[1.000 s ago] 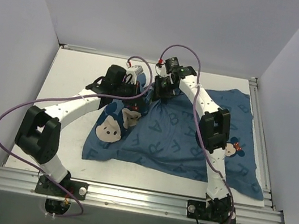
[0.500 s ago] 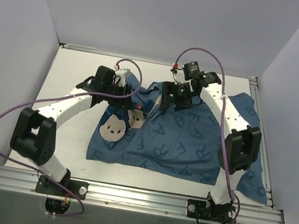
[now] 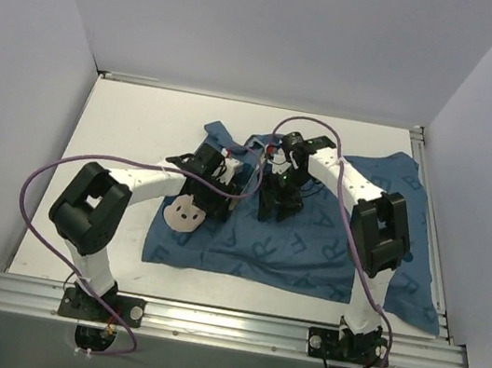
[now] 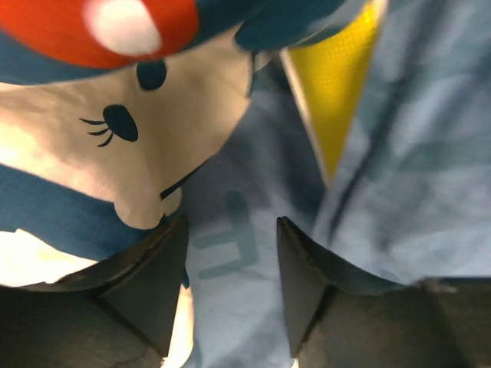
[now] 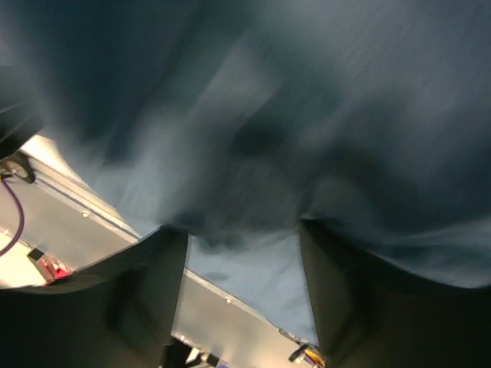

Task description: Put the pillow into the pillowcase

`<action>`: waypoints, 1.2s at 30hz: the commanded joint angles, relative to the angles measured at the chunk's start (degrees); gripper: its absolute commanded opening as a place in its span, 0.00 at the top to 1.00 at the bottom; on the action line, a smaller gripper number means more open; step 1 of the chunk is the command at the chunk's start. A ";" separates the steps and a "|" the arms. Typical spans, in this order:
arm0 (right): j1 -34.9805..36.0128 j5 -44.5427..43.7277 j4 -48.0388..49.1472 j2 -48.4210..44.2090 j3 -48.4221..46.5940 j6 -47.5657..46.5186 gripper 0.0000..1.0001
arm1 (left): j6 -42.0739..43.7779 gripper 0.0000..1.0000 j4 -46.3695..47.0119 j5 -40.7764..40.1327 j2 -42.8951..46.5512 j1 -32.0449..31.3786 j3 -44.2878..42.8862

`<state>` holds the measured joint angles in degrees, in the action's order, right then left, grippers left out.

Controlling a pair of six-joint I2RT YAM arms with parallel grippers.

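Observation:
The blue pillowcase (image 3: 312, 242) lies spread across the table, a cream mouse face (image 3: 187, 215) at its left end. My left gripper (image 3: 229, 184) stands open just above the cloth near that face. In the left wrist view its jaws (image 4: 230, 230) are apart over blue fabric with a letter, the mouse face (image 4: 115, 138) close by. A yellow strip (image 4: 337, 84), likely the pillow's edge, shows between the folds; the rest of the pillow is hidden. My right gripper (image 3: 275, 208) is open and points down onto the middle of the case, with blurred blue cloth (image 5: 253, 115) and part of an aluminium rail before its jaws (image 5: 242, 230).
An aluminium rail (image 3: 223, 324) runs along the near edge and another rail (image 3: 428, 214) down the right side. White walls close in the left, back and right. Purple cables (image 3: 38, 187) loop from both arms. Bare white table (image 3: 133, 127) lies left of the pillowcase.
Both grippers have opened and let go of the bunched cloth. The pillowcase has dropped and spread flatter. The left arm has come lower and both arms nearer, over the middle of the case.

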<state>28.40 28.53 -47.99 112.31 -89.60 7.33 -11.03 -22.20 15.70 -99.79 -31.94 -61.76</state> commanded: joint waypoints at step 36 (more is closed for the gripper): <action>-12.40 -7.05 -11.69 -14.02 3.08 -30.34 0.01 | 52.42 0.14 -21.07 5.13 17.02 16.12 0.24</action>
<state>19.73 28.08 -51.40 110.26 -94.28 -13.17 30.04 -43.99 24.88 -80.07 -17.32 -61.52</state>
